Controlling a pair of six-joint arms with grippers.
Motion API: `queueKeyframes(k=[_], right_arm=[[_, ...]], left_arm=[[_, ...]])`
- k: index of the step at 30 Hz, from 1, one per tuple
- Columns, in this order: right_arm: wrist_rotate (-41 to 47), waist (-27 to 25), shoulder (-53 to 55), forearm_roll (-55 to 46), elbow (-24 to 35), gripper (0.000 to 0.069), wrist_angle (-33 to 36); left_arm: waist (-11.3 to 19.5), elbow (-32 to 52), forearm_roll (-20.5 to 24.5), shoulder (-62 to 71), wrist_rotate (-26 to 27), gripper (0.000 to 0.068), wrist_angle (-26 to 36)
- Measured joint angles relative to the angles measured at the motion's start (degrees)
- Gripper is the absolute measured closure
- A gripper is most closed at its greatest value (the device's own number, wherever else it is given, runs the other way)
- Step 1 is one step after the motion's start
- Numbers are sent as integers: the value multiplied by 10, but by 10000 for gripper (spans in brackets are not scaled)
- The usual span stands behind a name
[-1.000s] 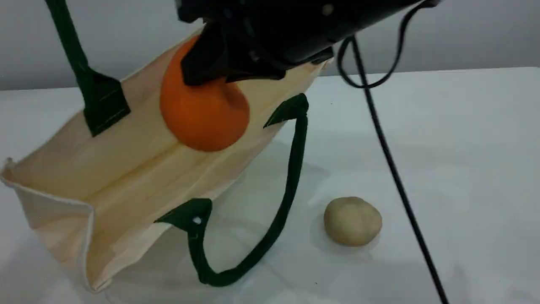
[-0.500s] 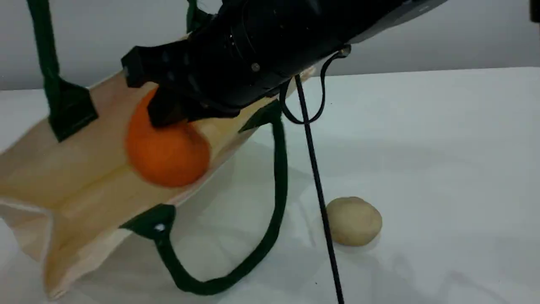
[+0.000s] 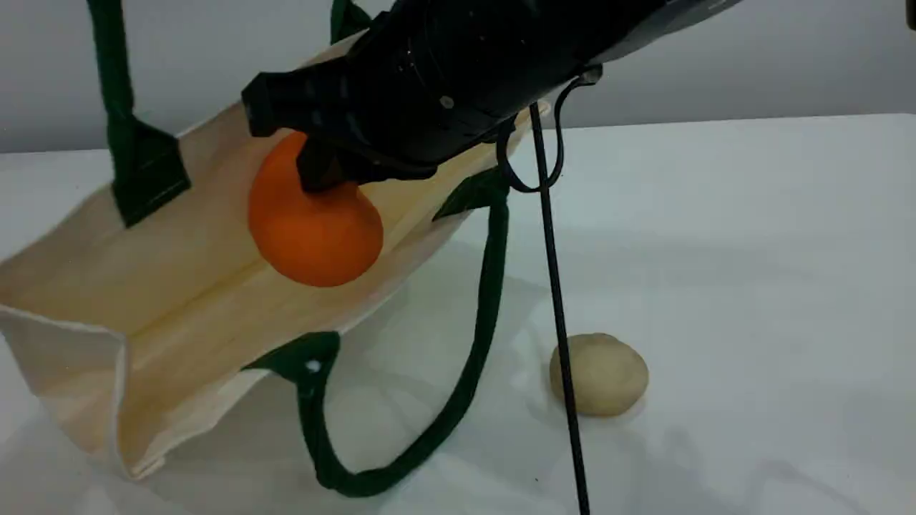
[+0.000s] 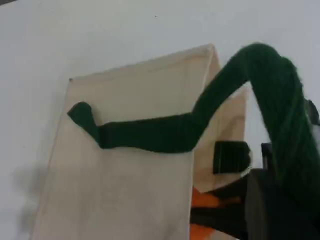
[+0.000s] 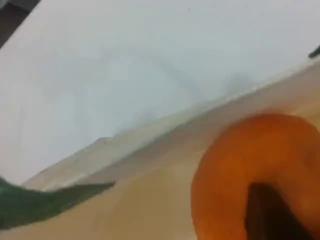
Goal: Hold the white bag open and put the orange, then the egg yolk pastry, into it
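The white bag [image 3: 179,286] hangs tilted above the table with its mouth open toward me. One green handle [image 3: 114,86] is pulled up out of the scene view. In the left wrist view this handle [image 4: 280,115] runs right up to the camera; my left gripper's fingers do not show, and it is shut on the strap. My right gripper [image 3: 323,172] is shut on the neck of the orange [image 3: 315,232] and holds it inside the bag's mouth, just above the lower wall. A dark fingertip [image 5: 265,210] rests on the orange [image 5: 240,165]. The egg yolk pastry [image 3: 600,373] sits on the table to the right.
The bag's second green handle [image 3: 458,400] hangs in a loose loop from the bag's rim, between the bag and the pastry. A black cable [image 3: 558,307] hangs from the right arm [image 3: 458,71] and passes just left of the pastry. White tabletop [image 3: 751,286] stretches to the right.
The right arm carried the orange left and down into the bag's mouth, then eased slightly back up and right. The bag swung left and returned. The pastry stayed put.
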Motion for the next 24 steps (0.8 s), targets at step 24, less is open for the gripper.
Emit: queueKeyframes(k=[24], right_arm=[[-21, 0, 0, -3, -5, 527, 22]], left_arm=[[0, 0, -52, 0, 27, 602, 2]])
